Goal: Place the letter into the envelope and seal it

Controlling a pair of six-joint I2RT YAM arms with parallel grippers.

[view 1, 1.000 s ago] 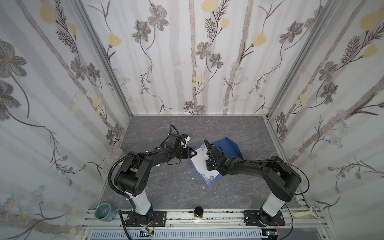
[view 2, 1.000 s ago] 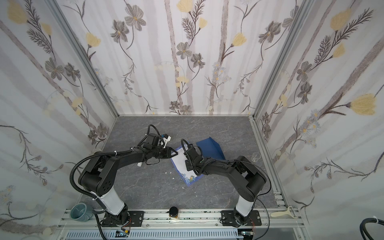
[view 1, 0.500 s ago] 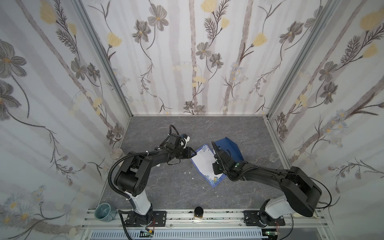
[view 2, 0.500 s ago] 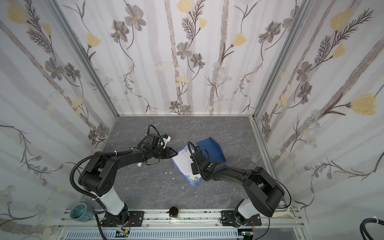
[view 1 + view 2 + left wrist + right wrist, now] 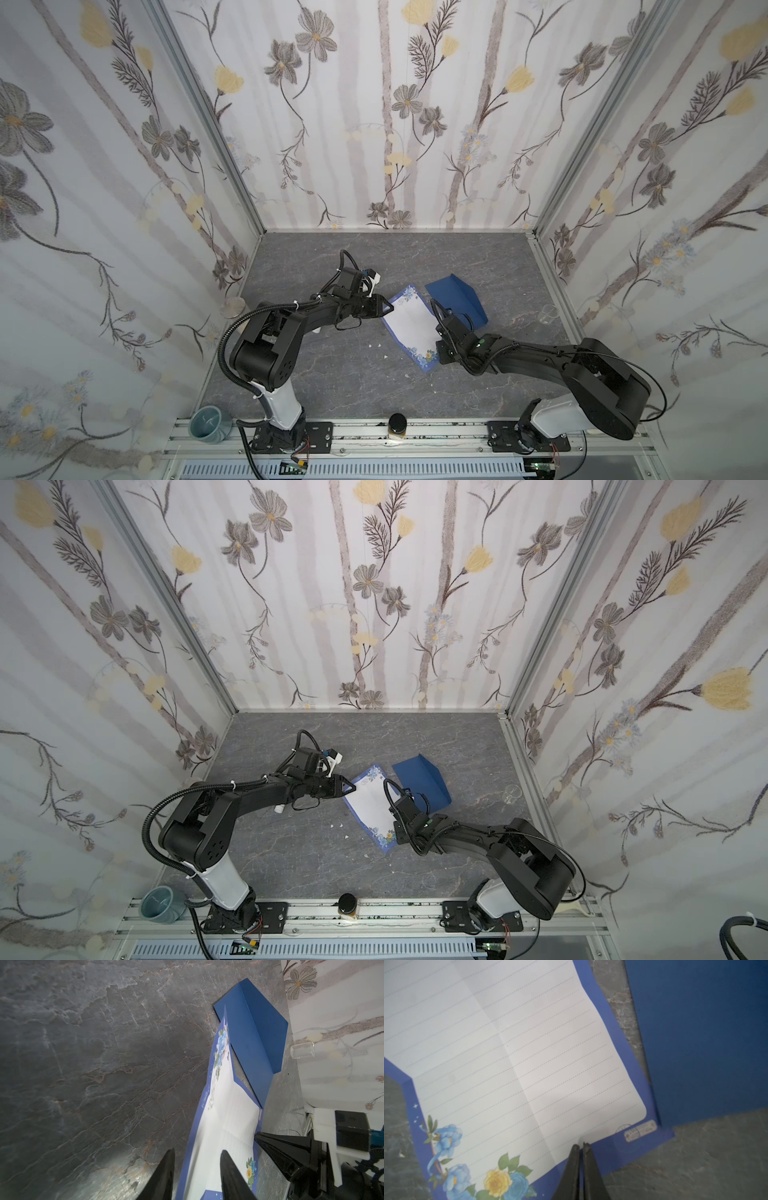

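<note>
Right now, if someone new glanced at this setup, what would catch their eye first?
Probably the letter, white with a blue floral border, mid-table with the left gripper and right gripper at opposite ends. Just beside it, toward the back right, lies the dark blue envelope, its pointed flap open. The flowered walls around the grey table also stand out.

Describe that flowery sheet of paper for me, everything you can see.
The letter is a white, dotted-lined paper sheet with a blue border, blue and yellow roses at its corners and crossing fold creases. It lies face up, slightly buckled, on the grey stone-look table, beside the dark blue envelope, one corner meeting its edge. The right gripper, shut, sits at its border; the open left gripper straddles another edge.
</note>
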